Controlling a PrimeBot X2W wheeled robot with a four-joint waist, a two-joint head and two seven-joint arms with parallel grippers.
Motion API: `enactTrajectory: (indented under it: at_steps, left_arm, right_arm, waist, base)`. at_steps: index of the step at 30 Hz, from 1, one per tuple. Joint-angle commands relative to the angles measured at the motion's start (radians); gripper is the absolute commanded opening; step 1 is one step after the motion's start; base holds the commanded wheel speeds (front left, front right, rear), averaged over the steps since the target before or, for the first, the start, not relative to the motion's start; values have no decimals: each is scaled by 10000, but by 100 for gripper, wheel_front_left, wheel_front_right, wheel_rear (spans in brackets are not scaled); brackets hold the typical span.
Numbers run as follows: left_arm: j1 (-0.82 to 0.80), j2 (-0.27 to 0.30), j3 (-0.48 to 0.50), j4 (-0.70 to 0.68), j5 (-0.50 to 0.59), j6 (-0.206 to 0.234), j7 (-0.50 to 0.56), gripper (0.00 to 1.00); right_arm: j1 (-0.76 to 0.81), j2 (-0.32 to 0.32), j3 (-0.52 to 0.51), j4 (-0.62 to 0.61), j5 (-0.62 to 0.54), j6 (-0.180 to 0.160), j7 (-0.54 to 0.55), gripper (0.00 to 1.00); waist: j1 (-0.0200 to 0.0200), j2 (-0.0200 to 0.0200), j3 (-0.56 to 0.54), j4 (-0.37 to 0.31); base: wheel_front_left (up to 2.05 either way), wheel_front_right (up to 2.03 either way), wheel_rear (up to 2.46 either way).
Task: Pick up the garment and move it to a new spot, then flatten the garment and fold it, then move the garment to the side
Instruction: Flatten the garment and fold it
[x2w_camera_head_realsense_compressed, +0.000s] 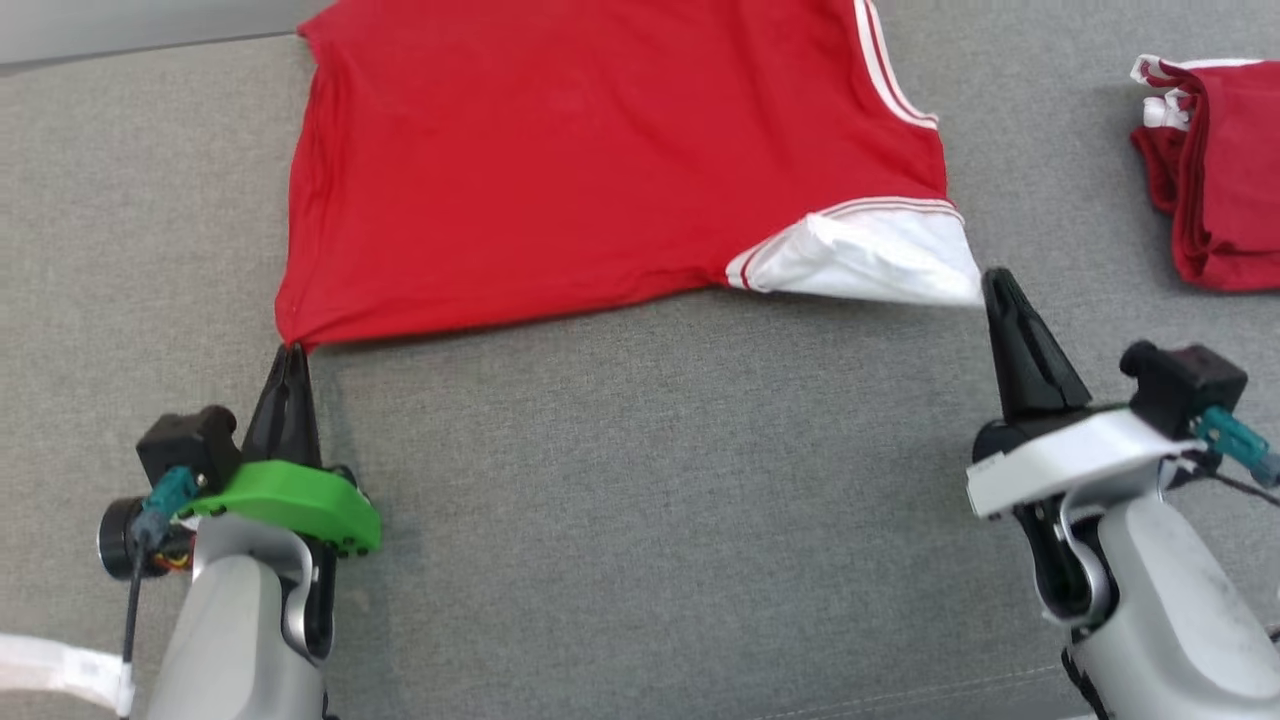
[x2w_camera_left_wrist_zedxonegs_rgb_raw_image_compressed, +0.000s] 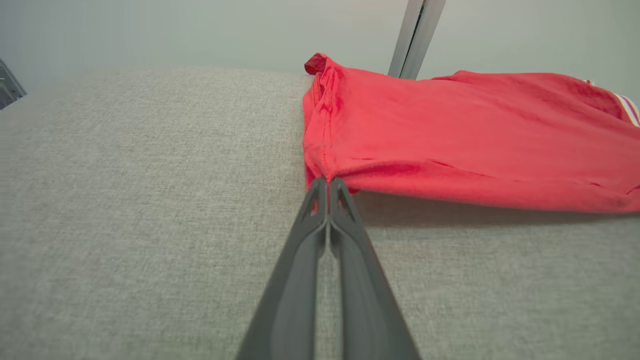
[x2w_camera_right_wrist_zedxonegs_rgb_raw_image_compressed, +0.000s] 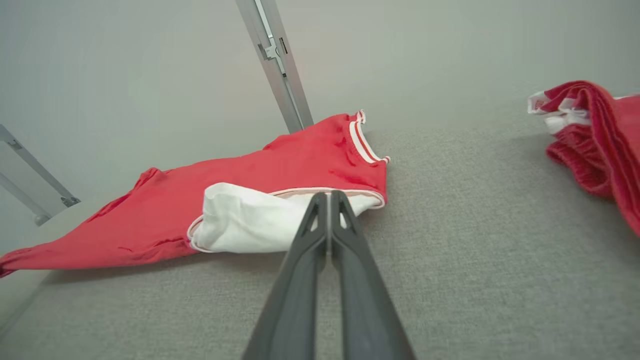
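Garment: a red garment (x2w_camera_head_realsense_compressed: 560, 170) lies spread on the grey cloth surface (x2w_camera_head_realsense_compressed: 640, 480), in the far middle of the head view, its far edge cut off by the top of that view
Garment's near edge: it runs from a left corner drawn to a point across to a white sleeve (x2w_camera_head_realsense_compressed: 870, 260) at the right; in the left wrist view this edge stands a little off the surface with a shadow under it
Trim: white and red striped trim (x2w_camera_head_realsense_compressed: 885, 70) runs along the far right side and borders the sleeve
Left gripper: the left gripper (x2w_camera_head_realsense_compressed: 290, 355) is clenched on the near left corner of the garment; in its wrist view the two dark fingers (x2w_camera_left_wrist_zedxonegs_rgb_raw_image_compressed: 345, 250) meet at the tips where the red cloth gathers
Right gripper: the right gripper (x2w_camera_head_realsense_compressed: 995, 285) has its fingers pressed together at the sleeve's near right corner, which is pulled to a point at the tips, so it looks to be pinching the sleeve hem
Spacing: the two grippers are well apart, one at each near corner of the garment
Other clothes: a folded red pile (x2w_camera_head_realsense_compressed: 1215, 170) with white edging sits at the far right, well apart from the garment
Background: a metal post (x2w_camera_right_wrist_zedxonegs_rgb_raw_image_compressed: 275, 65) rises behind the far edge of the surface
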Motion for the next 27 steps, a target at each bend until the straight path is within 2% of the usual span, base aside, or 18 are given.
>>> enactTrajectory:
  at_steps: [1, 8, 16, 22, 27]
  left_arm:
    - [494, 4, 62, -297, 112, -59, -1, 0]
    - [2690, -143, 127, -2209, 337, -64, 0, 0]
    - [4711, -210, -21, -4368, 171, 437, 426, 0]
    - [5265, -185, -204, -5327, 22, 635, 1222, 0]
    - [4824, 2, -307, -5270, -51, 534, 1835, 0]
  right_arm:
    - [545, 31, -238, -349, -139, -16, -38, 0]
    - [3116, 377, -1005, -2314, -735, -16, -39, 0]
    - [5133, 722, -1572, -4191, -1250, -16, 111, 0]
    - [5417, 788, -1838, -4703, -1347, -16, 583, 0]
    - [4815, 480, -1823, -4275, -1237, -16, 767, 0]
  waist:
    - [0, 0, -373, 42]
    - [0, 0, -1031, 48]
    - [0, 0, -1327, 112]
    - [0, 0, -1321, 151]
    - [0, 0, -1075, 208]
  base:
    - [0, 0, 0]
    - [0, 0, 0]
    - [0, 0, 0]
    - [0, 0, 0]
    - [0, 0, 0]
